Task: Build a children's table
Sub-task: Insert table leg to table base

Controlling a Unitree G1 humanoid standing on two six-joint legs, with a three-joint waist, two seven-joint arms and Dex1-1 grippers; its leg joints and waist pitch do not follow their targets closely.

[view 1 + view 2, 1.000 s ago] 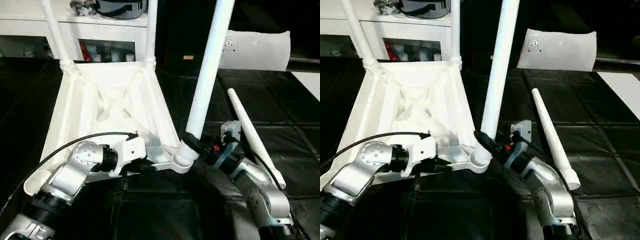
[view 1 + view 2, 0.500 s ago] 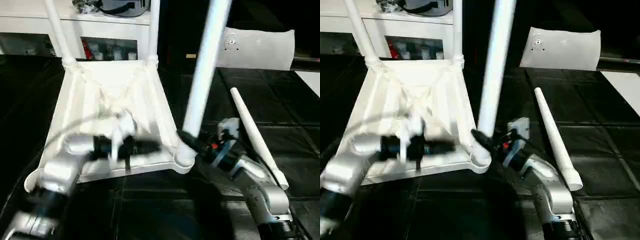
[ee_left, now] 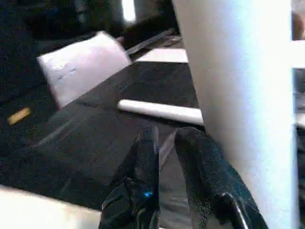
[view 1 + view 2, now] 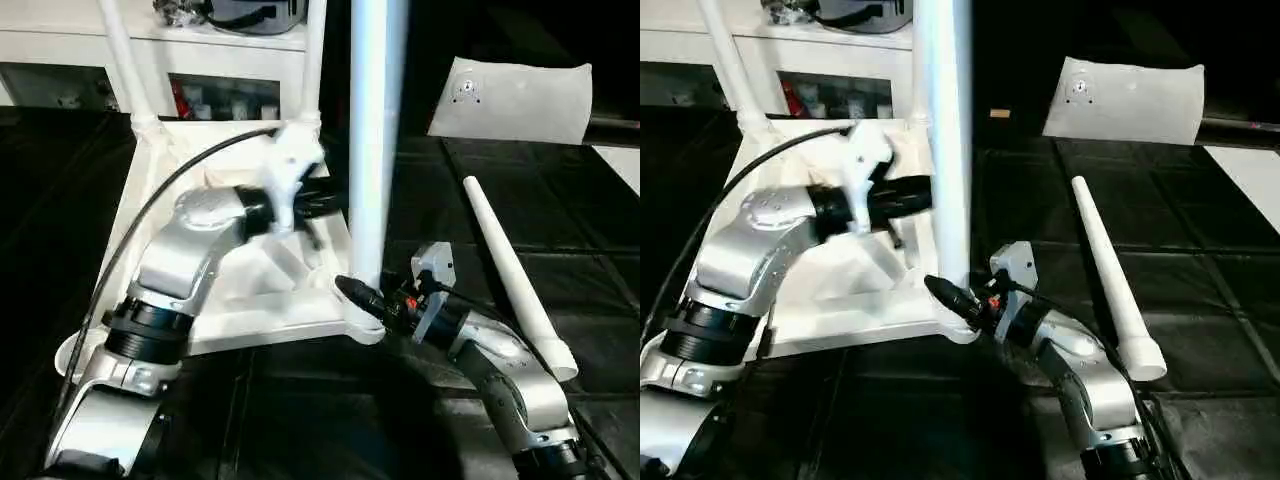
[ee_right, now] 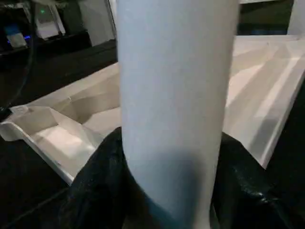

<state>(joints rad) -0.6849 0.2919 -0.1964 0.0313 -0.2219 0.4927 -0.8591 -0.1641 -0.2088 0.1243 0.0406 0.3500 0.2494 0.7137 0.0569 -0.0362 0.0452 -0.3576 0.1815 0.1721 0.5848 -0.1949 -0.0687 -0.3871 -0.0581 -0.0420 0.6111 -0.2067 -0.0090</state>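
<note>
Tabletop [image 4: 215,300] lying upside down on the black mat [image 4: 560,230], ribbed underside up, with three legs standing in its corner sockets.

Two far sockets each hold an upright leg — far-left leg [image 4: 122,60] and far-right leg [image 4: 316,55]. The near-right socket [image 4: 362,322] holds a third leg [image 4: 378,130], standing nearly upright; the right gripper [image 4: 362,296] pinches this leg just above the socket, one black finger on each side of it in the right wrist view. The left gripper [image 3: 164,143] reaches over the tabletop beside the same leg higher up, its fingers [image 3: 198,157] slightly parted and holding nothing. A fourth leg [image 4: 515,275] lies loose on the mat, to the right of the tabletop. A flat white bag [image 4: 515,98] rests farther back; white cabinets [image 4: 200,45] stand behind.
</note>
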